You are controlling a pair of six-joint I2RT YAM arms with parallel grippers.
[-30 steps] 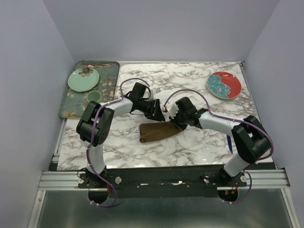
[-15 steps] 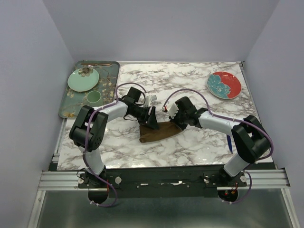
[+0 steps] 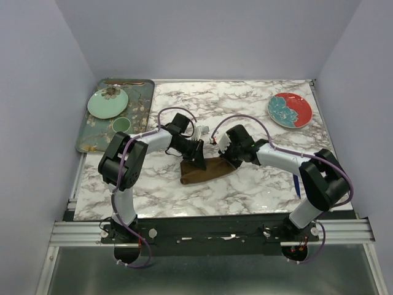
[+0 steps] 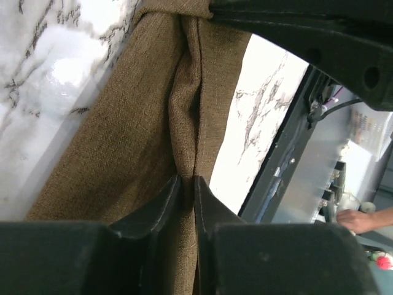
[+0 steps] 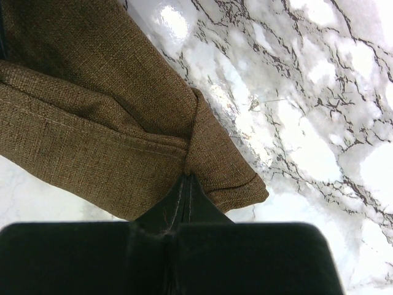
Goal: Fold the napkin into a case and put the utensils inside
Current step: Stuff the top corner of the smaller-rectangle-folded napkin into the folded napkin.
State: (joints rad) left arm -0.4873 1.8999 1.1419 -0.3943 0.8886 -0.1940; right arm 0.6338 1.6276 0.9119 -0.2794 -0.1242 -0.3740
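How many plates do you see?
2. A mint-green plate sits on the floral tray at the far left; a red and teal plate lies on the marble table at the far right. More may be hidden.

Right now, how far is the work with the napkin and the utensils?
Done: the napkin is already folded into a narrow strip. In hand: the left gripper and the right gripper are each shut on a fold of it. Left: no utensil shows inside; the blue-handled utensil lies apart on the table.
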